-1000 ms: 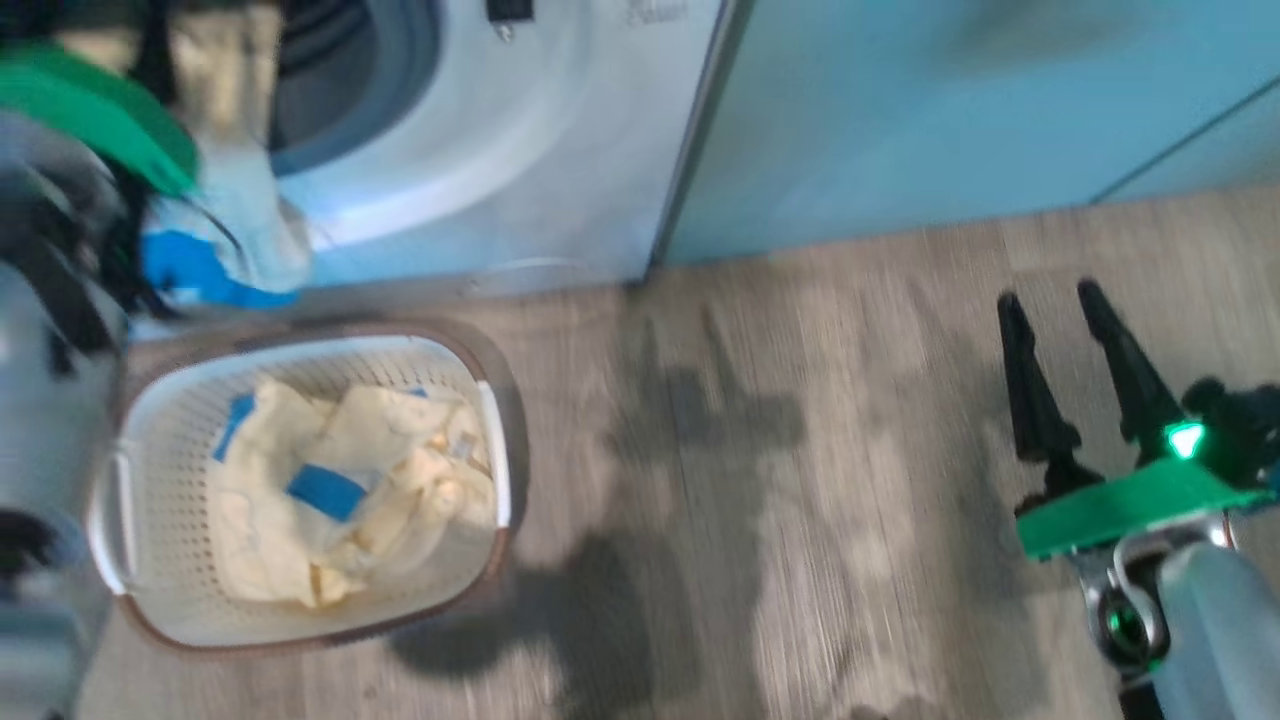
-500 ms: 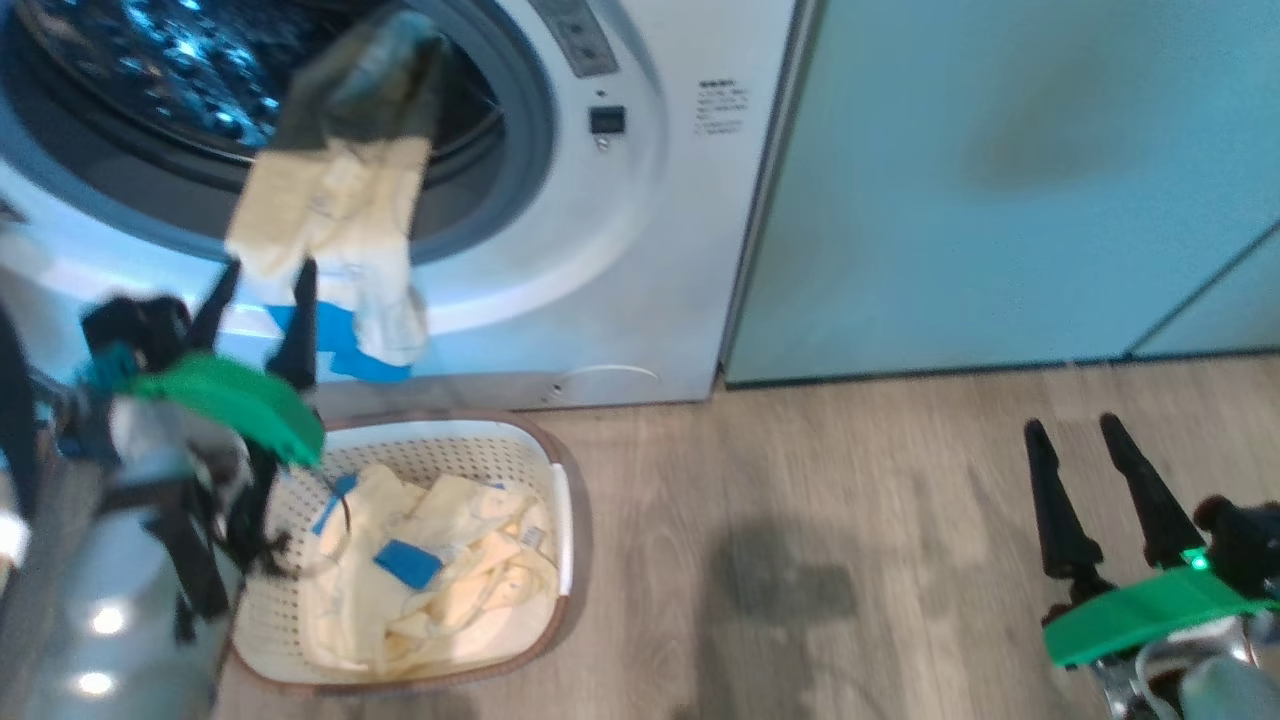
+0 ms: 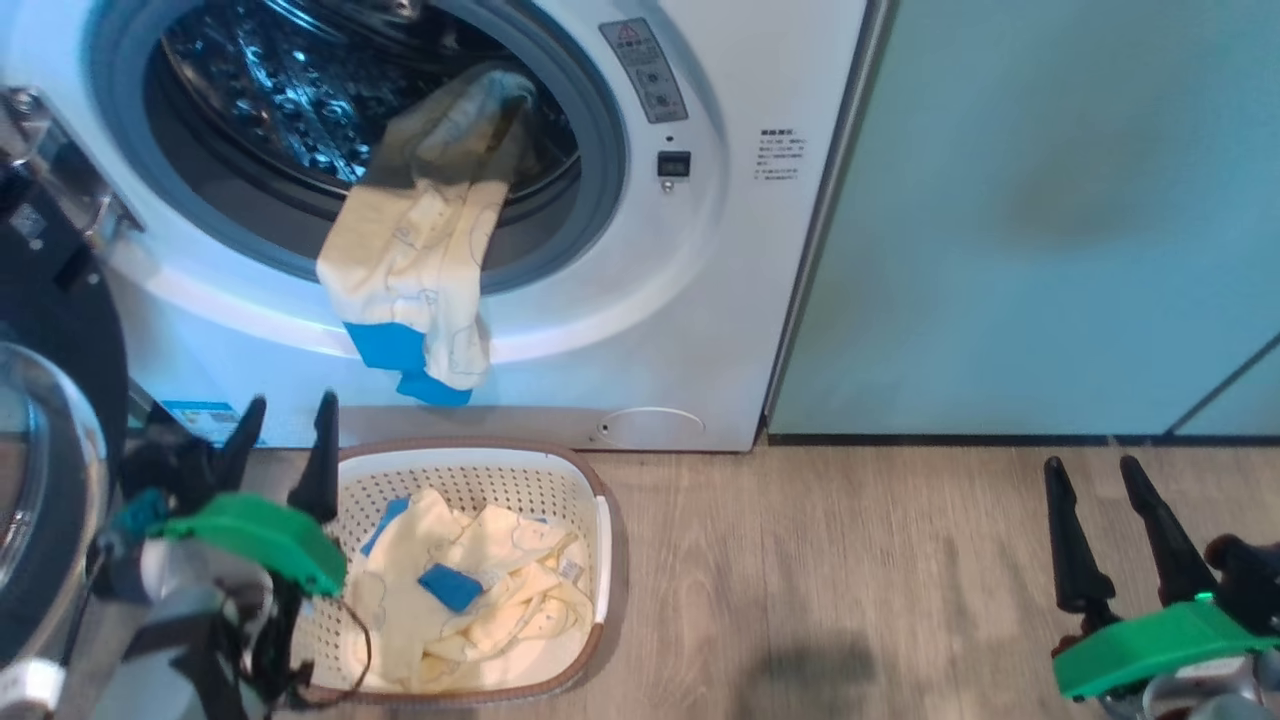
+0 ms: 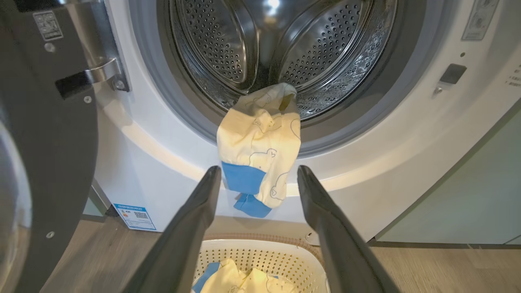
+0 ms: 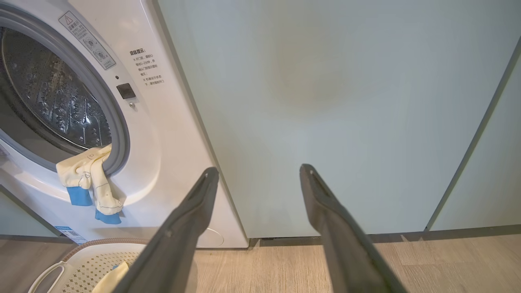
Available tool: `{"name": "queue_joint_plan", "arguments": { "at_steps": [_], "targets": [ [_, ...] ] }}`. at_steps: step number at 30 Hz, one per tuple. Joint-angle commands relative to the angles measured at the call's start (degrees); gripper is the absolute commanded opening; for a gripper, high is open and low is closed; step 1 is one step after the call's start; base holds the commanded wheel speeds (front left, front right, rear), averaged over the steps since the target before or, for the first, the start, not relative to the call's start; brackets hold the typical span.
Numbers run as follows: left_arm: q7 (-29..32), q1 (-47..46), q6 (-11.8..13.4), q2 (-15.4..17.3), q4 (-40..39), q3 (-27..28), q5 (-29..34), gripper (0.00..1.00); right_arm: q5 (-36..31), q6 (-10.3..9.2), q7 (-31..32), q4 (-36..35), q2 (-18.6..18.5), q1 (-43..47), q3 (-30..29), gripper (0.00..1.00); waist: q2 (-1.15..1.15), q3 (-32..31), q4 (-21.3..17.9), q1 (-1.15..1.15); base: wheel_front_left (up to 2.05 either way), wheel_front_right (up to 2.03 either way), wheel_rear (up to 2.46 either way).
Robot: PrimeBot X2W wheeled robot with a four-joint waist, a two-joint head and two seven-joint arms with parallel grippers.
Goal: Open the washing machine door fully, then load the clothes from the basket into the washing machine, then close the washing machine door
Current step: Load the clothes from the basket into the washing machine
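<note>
At your far left the big round, glossy black-rimmed washing machine door (image 3: 55, 290) stands swung open. Beside it your left gripper (image 3: 292, 402) hangs spread and empty by the small cream perforated plastic basket (image 3: 603, 520), where soft pale yellow clothes (image 3: 480, 600) lie crumpled. One garment (image 3: 415, 250) droops over the drum lip of the white front-loading washing machine (image 3: 730, 300). They look light and limp and will likely trail, so pinch a bunched fold mid-heap. Far right, your right gripper (image 3: 1090, 462) hovers spread and empty.
</note>
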Motion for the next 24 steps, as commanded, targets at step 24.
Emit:
{"name": "queue_joint_plan", "arguments": {
  "at_steps": [24],
  "targets": [
    [-0.3,4.7,-0.1,1.2,-3.6,0.0,-0.9,1.00,-0.1,0.10,-0.5,-2.4,-0.5,0.2,0.4,1.00,0.00,-0.7,1.3,0.01,0.00,0.00,0.00]
  ]
}}
